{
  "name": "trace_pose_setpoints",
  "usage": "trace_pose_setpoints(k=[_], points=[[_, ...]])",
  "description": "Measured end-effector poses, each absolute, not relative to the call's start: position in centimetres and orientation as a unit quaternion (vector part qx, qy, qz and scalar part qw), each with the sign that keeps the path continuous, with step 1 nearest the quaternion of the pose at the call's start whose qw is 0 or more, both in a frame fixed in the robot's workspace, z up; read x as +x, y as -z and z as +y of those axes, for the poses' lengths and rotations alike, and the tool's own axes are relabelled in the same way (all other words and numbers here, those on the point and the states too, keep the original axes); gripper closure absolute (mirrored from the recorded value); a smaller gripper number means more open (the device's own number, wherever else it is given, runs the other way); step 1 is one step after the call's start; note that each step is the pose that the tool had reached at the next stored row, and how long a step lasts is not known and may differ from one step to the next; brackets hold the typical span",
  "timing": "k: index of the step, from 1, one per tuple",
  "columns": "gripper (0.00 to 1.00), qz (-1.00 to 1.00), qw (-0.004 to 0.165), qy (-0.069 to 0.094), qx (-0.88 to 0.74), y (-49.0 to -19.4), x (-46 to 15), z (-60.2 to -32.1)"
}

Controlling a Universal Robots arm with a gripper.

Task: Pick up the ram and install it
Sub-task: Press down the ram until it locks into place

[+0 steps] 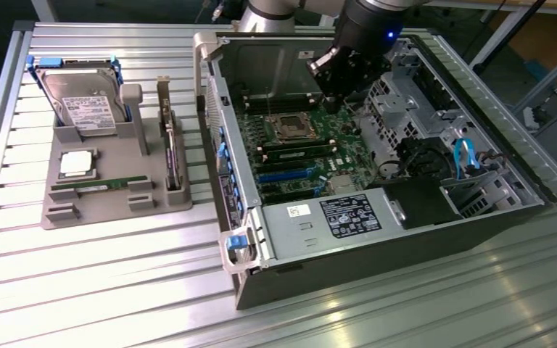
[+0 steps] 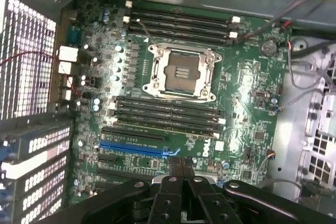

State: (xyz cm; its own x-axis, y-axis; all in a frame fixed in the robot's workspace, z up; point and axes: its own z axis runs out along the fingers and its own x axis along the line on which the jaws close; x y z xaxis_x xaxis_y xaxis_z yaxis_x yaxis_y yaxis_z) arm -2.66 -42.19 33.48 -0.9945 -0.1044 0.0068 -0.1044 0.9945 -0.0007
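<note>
Ram (image 1: pixel 99 185) stands on its long edge in the grey holder tray (image 1: pixel 114 210) on the worktop (image 1: pixel 85 290), just in front of the silver processor (image 1: pixel 76 164), long axis running toward the exterior view's left/right, ends pointing at the tray edge and the PC case (image 1: pixel 376 239). Pincer (image 2: pixel 181 162) is shut, empty, hovering over the motherboard (image 2: pixel 247 93) inside the case, well apart from the ram, w/ empty mem slots (image 2: pixel 168 116) beside the CPU socket (image 2: pixel 181 72). Step looks like pre-pick, nothing grasped yet; pick would need the pincer opened, brought over the tray & aligned across the stick's thin width.
</note>
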Motion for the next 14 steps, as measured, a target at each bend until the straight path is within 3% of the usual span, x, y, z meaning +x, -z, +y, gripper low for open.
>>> trace_pose_setpoints(k=[14], points=[[0.90, -1.000, 0.003, 0.000, -0.004, -33.38, -2.66, -42.19]])
